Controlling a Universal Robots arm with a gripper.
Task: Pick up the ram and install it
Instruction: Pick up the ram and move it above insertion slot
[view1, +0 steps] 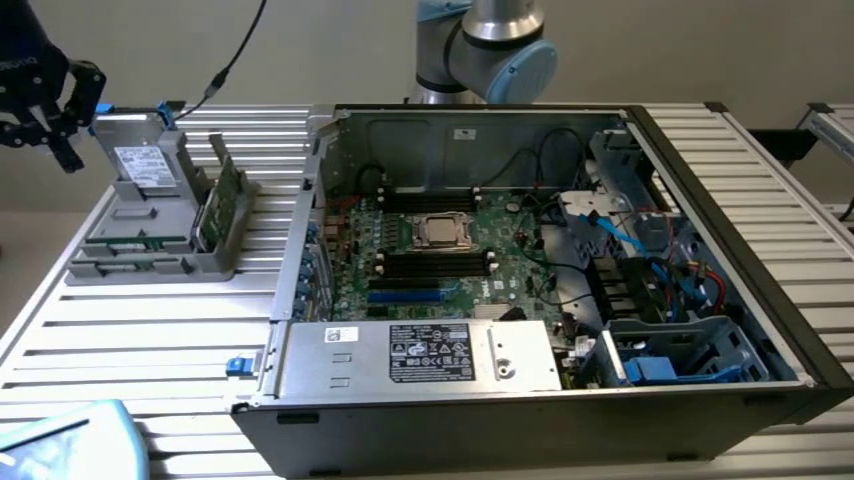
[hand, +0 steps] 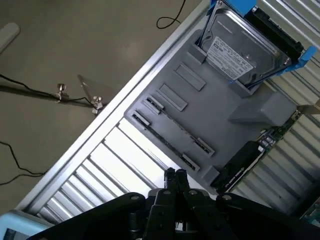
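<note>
The fingers (hand: 171, 180) are pressed together with nothing between them, poised over the slatted counter (hand: 107, 165) just beside the grey holder (hand: 220, 100). In the exterior view they sit at the upper left of the frame, to the left of the holder. The ram (hand: 176, 125) stands edge-up in a slot of that holder, not gripped. A grey drive (hand: 240, 47) in a blue bracket and a green card (view1: 220, 205) stand in the same holder. The open computer case (view1: 747, 250) takes up the exterior view's right.
</note>
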